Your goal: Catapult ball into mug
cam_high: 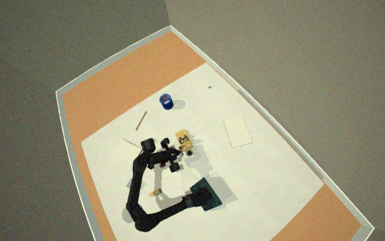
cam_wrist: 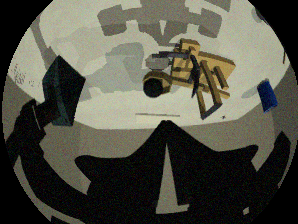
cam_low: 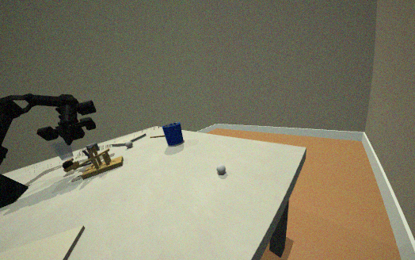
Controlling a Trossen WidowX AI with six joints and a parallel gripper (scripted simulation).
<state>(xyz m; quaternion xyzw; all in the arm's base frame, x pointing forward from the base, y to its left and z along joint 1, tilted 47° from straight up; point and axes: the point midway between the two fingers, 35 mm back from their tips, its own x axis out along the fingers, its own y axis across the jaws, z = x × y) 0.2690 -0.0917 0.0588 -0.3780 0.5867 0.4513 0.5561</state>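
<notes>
The wooden catapult (cam_high: 181, 134) (cam_low: 104, 170) (cam_wrist: 227, 65) stands on the white table. The dark round end of its arm (cam_high: 189, 153) (cam_low: 68, 166) (cam_wrist: 153, 87) shows no pale ball. The blue mug (cam_high: 167, 105) (cam_low: 173, 135) (cam_wrist: 267, 96) stands upright farther back. One small grey ball (cam_high: 209, 87) (cam_low: 221, 170) lies near the table's edge; another grey ball (cam_low: 129, 145) lies by a grey rod. Which one is the task's ball I cannot tell. My gripper (cam_high: 180, 152) (cam_low: 69, 143) (cam_wrist: 165, 124) is shut and empty, above and beside the catapult's round end.
A brown rod (cam_high: 141, 120) lies left of the mug. A grey rod (cam_high: 130, 142) lies partly behind my arm. A wooden block (cam_high: 156, 192) lies below my arm. A pale flat board (cam_high: 237, 132) (cam_low: 43, 243) lies right of the catapult. A translucent object (cam_low: 63, 151) stands behind the catapult.
</notes>
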